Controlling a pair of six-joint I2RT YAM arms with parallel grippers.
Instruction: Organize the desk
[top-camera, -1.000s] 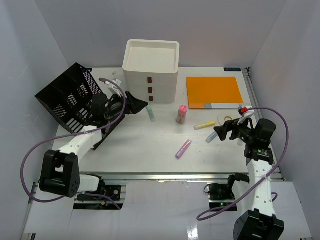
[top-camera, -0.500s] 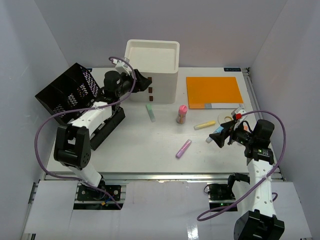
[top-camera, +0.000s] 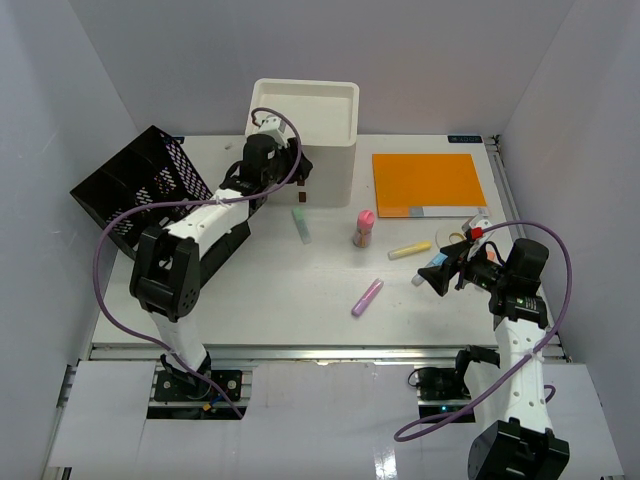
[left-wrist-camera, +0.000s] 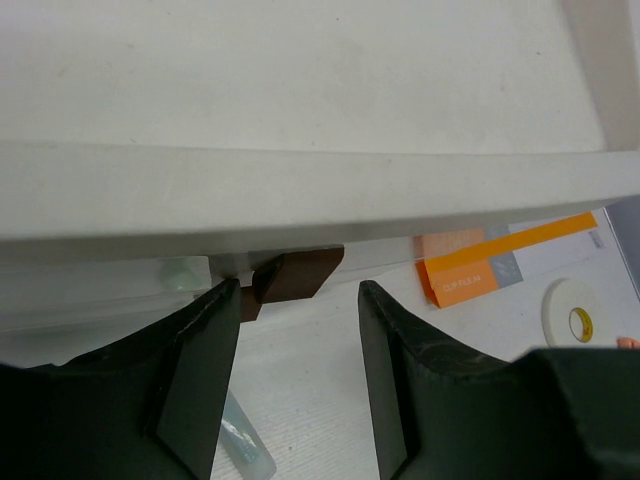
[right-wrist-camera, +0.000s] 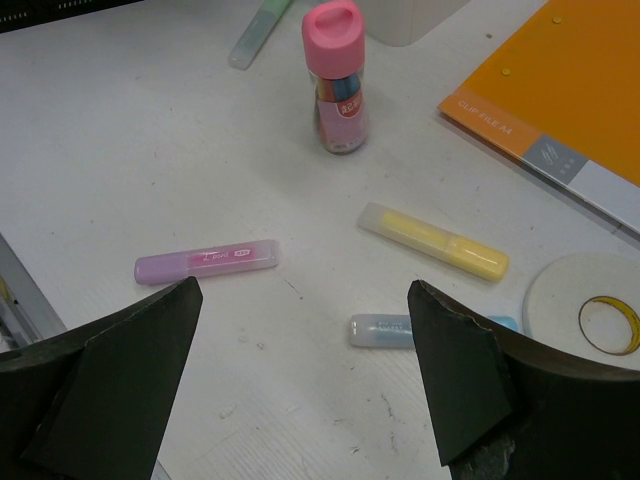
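Desk (top-camera: 290, 285) under everything, pens (top-camera: 367, 297) scattered mid-right. Left gripper (left-wrist-camera: 297, 298) jaws apart, straddling brown handle (left-wrist-camera: 300, 272) of drawer box (top-camera: 303, 130), not clamped. Right gripper (right-wrist-camera: 300, 380) wide open, empty, above blue pen (right-wrist-camera: 385, 328). Risk: handle off-centre, jaws slip off.

The left gripper (left-wrist-camera: 298, 300) has swung from the mesh rack (top-camera: 135, 190) to the top drawer handle (left-wrist-camera: 305, 271), jaws narrowing.

"CLIP FILE" on orange folder (right-wrist-camera: 565, 75)
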